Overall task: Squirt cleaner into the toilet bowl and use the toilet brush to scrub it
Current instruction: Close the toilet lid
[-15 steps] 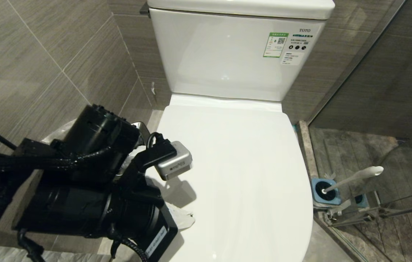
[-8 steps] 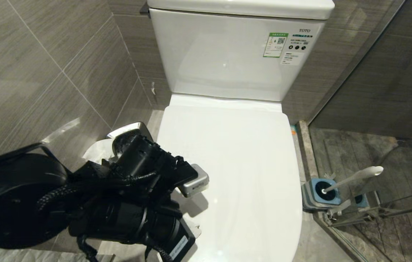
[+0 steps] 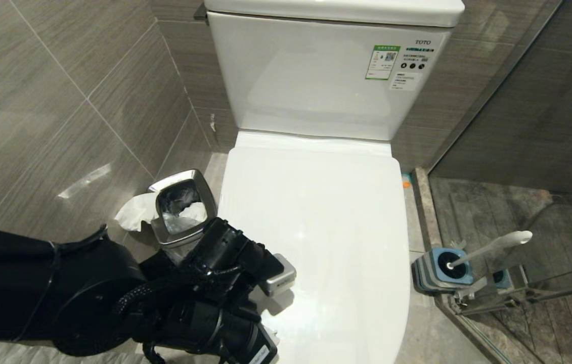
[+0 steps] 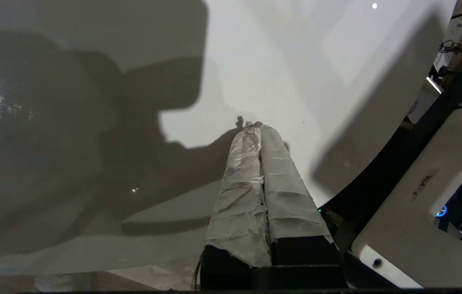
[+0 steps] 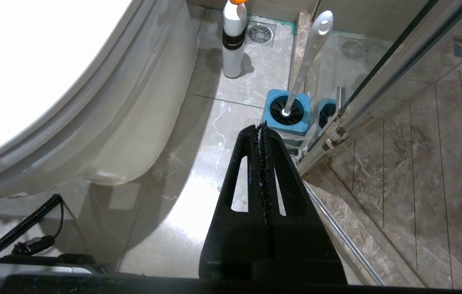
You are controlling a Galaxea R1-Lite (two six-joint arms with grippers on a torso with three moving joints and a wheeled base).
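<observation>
The toilet bowl is hidden under its closed white lid; its outer white ceramic shows in the right wrist view. My left arm reaches low at the lid's front left edge. The left gripper has tape-wrapped fingers pressed shut with nothing between them, tips close to the white lid. The toilet brush stands in its blue holder on the floor to the right. My right gripper hangs shut and empty above the floor, short of the holder. No blue cleaner shows.
A steel-rimmed bin with white paper stands left of the toilet by the tiled wall. A white bottle with an orange cap stands on the floor near a drain. A glass shower partition runs right of the holder.
My left arm has swung down and nearer along the lid's left side, uncovering the bin. The lid's front right edge now shows further left, baring more of the holder. The right arm is still.
</observation>
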